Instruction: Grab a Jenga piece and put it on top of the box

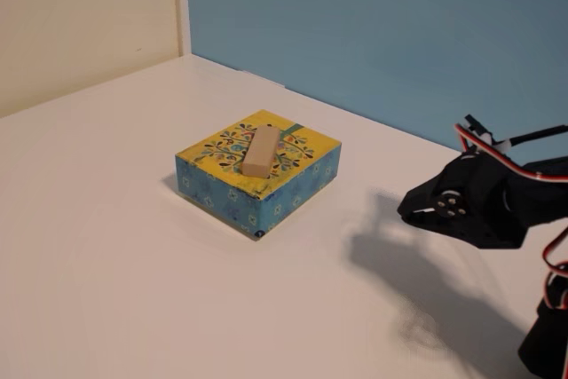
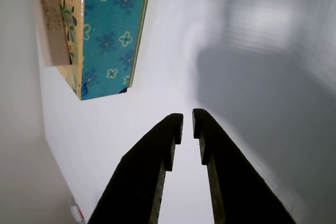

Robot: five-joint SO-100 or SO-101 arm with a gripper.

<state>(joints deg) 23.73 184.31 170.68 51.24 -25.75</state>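
Jenga piece aside, the biggest thing is the white table, backed by a blue wall and a cream panel at the left of the fixed view. On the table sits the box, yellow floral top, blue patterned sides. The plain tan block lies flat on that top. Both views show the gripper, its dark fingers nearly pressed together, a narrow gap between them, pinching nothing, apart from the box.
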